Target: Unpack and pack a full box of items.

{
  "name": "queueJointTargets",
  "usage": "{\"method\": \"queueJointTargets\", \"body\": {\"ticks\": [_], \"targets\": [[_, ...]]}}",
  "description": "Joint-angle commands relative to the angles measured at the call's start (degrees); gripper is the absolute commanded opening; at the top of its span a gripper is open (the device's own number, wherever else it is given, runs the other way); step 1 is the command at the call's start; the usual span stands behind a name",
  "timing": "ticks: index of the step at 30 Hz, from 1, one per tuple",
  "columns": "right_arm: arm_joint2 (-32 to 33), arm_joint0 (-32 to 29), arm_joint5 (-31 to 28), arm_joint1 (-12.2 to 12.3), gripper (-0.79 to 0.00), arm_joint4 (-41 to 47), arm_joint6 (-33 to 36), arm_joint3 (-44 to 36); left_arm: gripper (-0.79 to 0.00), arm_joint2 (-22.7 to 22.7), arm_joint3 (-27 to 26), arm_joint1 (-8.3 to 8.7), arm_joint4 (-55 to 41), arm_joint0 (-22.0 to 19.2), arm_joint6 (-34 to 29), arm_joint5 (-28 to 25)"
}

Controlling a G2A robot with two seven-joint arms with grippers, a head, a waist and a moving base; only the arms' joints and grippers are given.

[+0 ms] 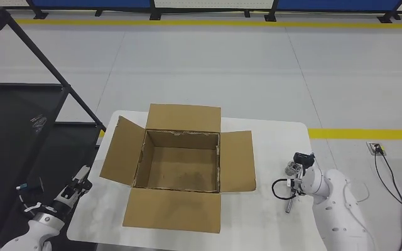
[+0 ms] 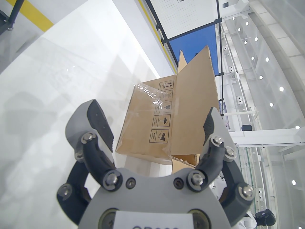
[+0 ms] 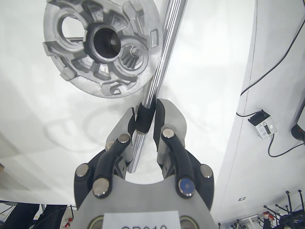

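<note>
Right gripper [image 3: 145, 113] is closing on a polished steel rod [image 3: 166, 36], its pads either side of a black band wrapped round the shaft near one end, above the right side of the white counter [image 1: 276, 213]. Most of the rod runs out beyond the fingertips. It passes just beside the rim of a grey cast-metal disc [image 3: 100, 41] that lies flat on the counter; whether the two touch cannot be told.

The rod looks stiff, dense and slippery. The band is probably the best place to hold it, though so near the end the long free part may lever and swing in the grip. The disc looks heavy and rigid, with raised ribs, cut-outs and a central bore. Its rim or the wall of the hub would likely give the surest hold.

Well apart from both, at the middle of the counter, stands the cardboard box [image 1: 182, 117] with all four flaps folded out and its floor bare. It is probably light, with flaps that bend easily.

By the counter's left edge the left gripper [image 2: 152, 115] hangs released and holds nothing, pointing towards the box's side.

By count: one rod, one disc, one box with four flaps, two grippers.
</note>
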Motion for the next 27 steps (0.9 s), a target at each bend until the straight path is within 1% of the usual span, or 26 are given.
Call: {"method": "queueJointTargets", "body": {"ticks": [1, 3, 5, 6, 7, 8, 12, 16, 18, 22, 27], "targets": [[-0.3, 0.1, 0.0, 0.0, -0.566, 0.1, 0.0, 0.3, 0.0, 0.0, 0.0, 0.03, 0.0, 0.0, 0.0, 0.0], [-0.6, 0.3, 0.1, 0.0, -0.585, 0.2, -0.1, 0.8, 0.0, 0.0, 0.0, 0.05, 0.0, 0.0, 0.1, 0.2], [-0.7, 0.5, 0.1, 0.0, -0.665, 0.3, -0.2, 1.2, 0.0, 0.0, 0.0, 0.08, 0.0, 0.0, 0.2, 0.2], [-0.8, 0.6, 0.1, 0.1, -0.727, 0.4, -0.2, 1.3, 0.0, 0.0, 0.0, 0.09, 0.0, 0.0, 0.3, 0.2], [-0.8, 0.7, 0.1, 0.1, -0.77, 0.4, -0.3, 1.5, 0.0, 0.0, 0.0, 0.11, 0.1, 0.0, 0.3, 0.2], [-0.8, 0.7, 0.2, 0.1, -0.785, 0.5, -0.3, 1.6, 0.0, 0.0, -0.1, 0.13, 0.1, 0.1, 0.3, 0.2], [-0.3, 0.6, 0.3, 0.3, -0.785, 0.9, -0.7, 1.5, 0.0, -0.1, -0.2, 0.2, 0.2, 0.0, 0.3, 0.3], [0.9, -0.6, 1.1, 0.7, -0.785, 0.4, -0.4, -2.2, 0.0, 0.0, -0.4, 0.27, 0.2, 0.0, 0.2, 0.5], [1.8, -1.5, 1.7, 0.9, -0.785, -0.3, 0.3, -5.3, 0.0, 0.0, -0.5, 0.3, 0.3, 0.0, 0.2, 0.4], [3.4, -3.4, 3.5, 1.3, -0.785, -2.0, 1.4, -14.0, 0.0, 0.0, -0.7, 0.34, 0.2, 0.1, 0.2, 0.3], [2.2, -6.0, 6.6, 1.2, -0.785, -4.0, -1.1, -26.7, 0.0, 0.1, -0.8, 0.35, -0.2, 0.5, 0.2, -0.1]]}}
